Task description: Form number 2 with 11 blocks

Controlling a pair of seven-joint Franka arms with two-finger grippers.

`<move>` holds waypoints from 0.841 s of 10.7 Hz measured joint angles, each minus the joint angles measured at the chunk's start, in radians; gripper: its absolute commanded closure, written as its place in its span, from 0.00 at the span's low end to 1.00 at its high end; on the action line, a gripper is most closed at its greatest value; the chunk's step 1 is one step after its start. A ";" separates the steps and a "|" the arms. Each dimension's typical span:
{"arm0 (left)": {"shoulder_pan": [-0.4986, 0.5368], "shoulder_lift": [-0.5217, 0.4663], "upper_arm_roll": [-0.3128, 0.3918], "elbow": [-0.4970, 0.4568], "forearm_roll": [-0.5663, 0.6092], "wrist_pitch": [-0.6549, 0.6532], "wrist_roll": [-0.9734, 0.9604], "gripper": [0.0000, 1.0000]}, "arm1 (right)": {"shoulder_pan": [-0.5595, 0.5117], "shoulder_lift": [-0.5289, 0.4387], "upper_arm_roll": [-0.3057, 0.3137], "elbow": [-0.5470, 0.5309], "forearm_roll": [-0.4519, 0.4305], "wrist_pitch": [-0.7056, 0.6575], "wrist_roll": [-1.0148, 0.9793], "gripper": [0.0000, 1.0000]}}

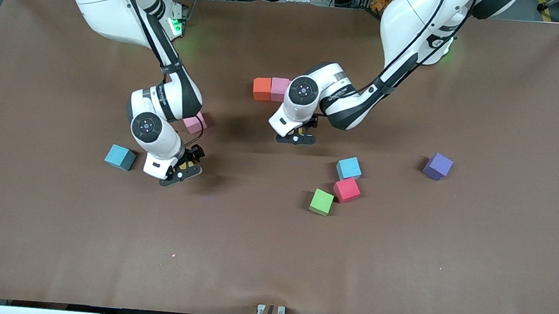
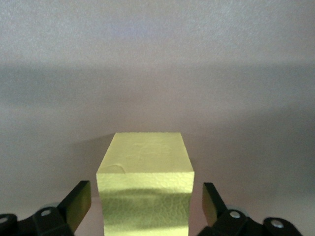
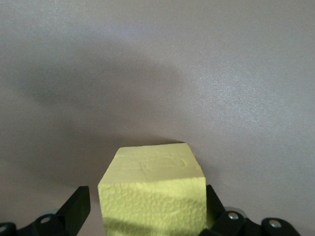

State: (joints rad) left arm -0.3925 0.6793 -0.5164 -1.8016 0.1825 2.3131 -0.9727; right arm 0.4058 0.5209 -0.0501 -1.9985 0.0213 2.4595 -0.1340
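In the left wrist view a yellow block (image 2: pixel 145 187) rests on the table between the fingers of my open left gripper (image 2: pixel 145 196), with a gap on each side. My left gripper (image 1: pixel 297 137) is low over the table's middle. An orange block (image 1: pixel 262 88) and a pink block (image 1: pixel 279 89) touch side by side close by, farther from the front camera. My right gripper (image 1: pixel 182 172) is open around a second yellow block (image 3: pixel 152 196); one finger (image 3: pixel 212 204) is against it, the other stands clear. No number 2 shape is in view.
A pink block (image 1: pixel 195 123) and a blue block (image 1: pixel 120 157) lie by the right arm. Light blue (image 1: pixel 348 168), red (image 1: pixel 346 190) and green (image 1: pixel 321 201) blocks cluster toward the left arm's end, with a purple cube (image 1: pixel 438 166) farther along.
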 measured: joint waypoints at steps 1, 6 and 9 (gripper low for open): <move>0.002 -0.001 0.000 0.006 0.001 0.000 0.000 0.00 | 0.000 -0.002 0.000 0.000 0.000 0.000 0.000 0.62; 0.054 -0.094 0.001 0.023 0.003 -0.056 0.006 0.00 | 0.031 -0.068 0.010 0.019 -0.001 -0.083 -0.017 0.61; 0.125 -0.153 0.004 0.021 0.005 -0.091 0.084 0.00 | 0.141 -0.123 0.016 0.038 -0.002 -0.146 -0.101 0.59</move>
State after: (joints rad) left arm -0.2677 0.5262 -0.5126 -1.7803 0.1872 2.2224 -0.8885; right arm 0.5469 0.3977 -0.0342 -1.9604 0.0192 2.3135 -0.2348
